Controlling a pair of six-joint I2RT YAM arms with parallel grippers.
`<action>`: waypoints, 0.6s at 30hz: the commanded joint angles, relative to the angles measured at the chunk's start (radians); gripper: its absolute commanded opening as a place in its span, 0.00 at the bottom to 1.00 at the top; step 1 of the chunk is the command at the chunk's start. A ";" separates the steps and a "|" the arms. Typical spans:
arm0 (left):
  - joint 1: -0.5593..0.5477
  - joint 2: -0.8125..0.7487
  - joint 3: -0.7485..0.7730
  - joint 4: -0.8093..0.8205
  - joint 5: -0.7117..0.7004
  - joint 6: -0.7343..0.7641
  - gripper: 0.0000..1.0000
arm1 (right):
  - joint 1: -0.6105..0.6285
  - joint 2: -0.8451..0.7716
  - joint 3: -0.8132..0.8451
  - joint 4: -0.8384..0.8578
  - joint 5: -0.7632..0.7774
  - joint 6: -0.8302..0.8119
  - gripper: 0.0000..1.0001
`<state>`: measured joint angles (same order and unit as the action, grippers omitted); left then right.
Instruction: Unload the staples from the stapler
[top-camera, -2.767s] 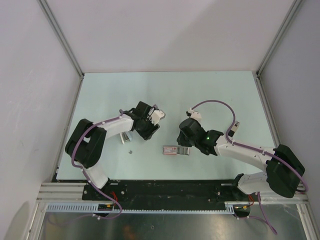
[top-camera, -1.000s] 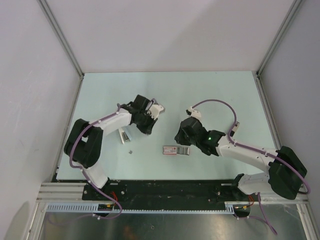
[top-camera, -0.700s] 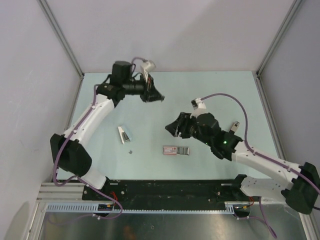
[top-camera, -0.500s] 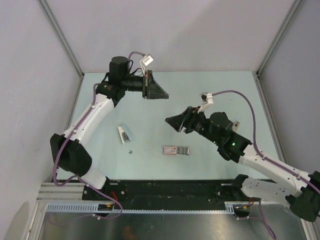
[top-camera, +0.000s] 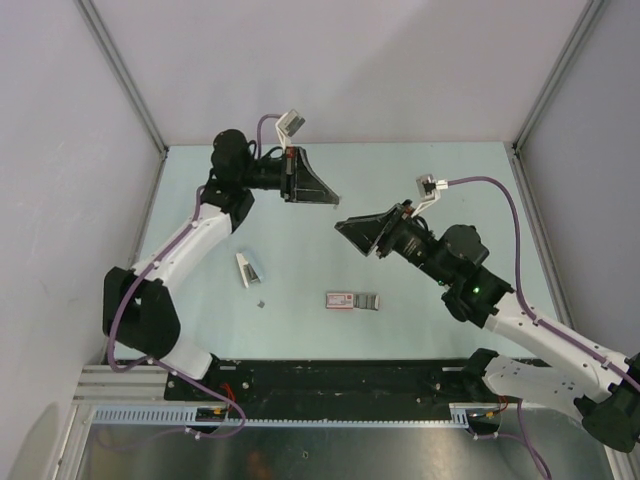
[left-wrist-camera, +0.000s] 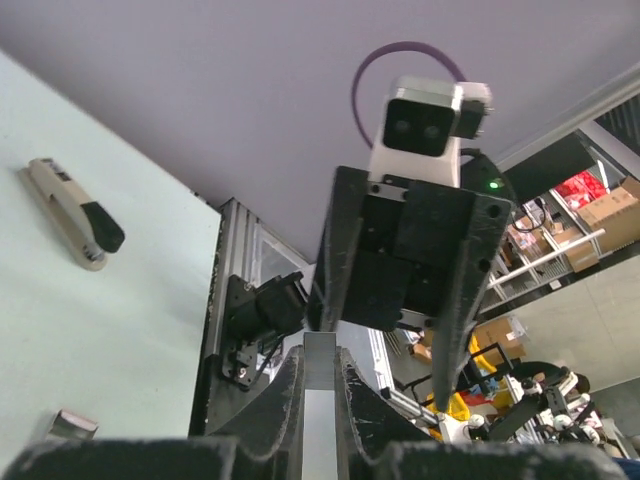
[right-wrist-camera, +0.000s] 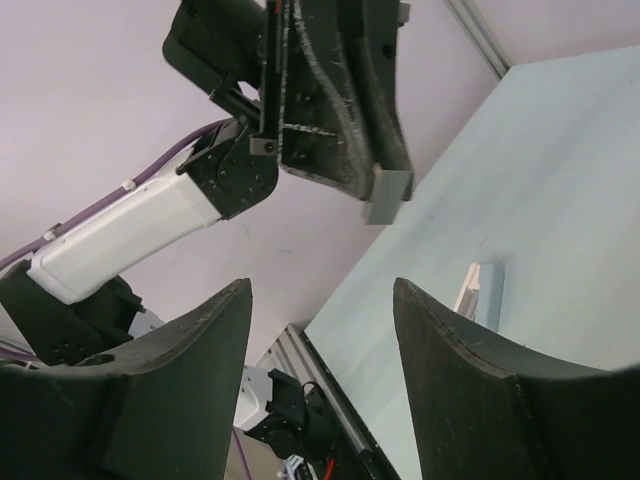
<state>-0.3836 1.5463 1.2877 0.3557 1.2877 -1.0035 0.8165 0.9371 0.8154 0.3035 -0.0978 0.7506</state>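
Looked about done: small flat cream-and-black stapler (top-camera: 352, 300) and short pale silver staples strip (top-camera: 247, 268) lay well apart on the pale table (top-camera: 450, 180), arms up clear of them, left gripper (left-wrist-camera: 319, 350) pinching some small grey bit (right-wrist-camera: 388, 197), right gripper (right-wrist-camera: 320, 290) spread empty.

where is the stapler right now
In the top view the stapler lies flat on the table at its right side, mostly hidden by the right arm.
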 joint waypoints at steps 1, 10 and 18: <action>-0.018 -0.076 -0.013 0.138 0.026 -0.117 0.04 | -0.006 -0.004 -0.001 0.078 -0.015 0.008 0.62; -0.040 -0.098 -0.044 0.179 0.010 -0.159 0.04 | -0.007 0.016 -0.001 0.125 0.001 0.024 0.56; -0.040 -0.105 -0.068 0.199 0.002 -0.172 0.04 | -0.004 0.055 -0.001 0.178 -0.010 0.056 0.48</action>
<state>-0.4191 1.4845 1.2316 0.5076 1.2892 -1.1534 0.8139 0.9791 0.8154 0.4000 -0.0990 0.7876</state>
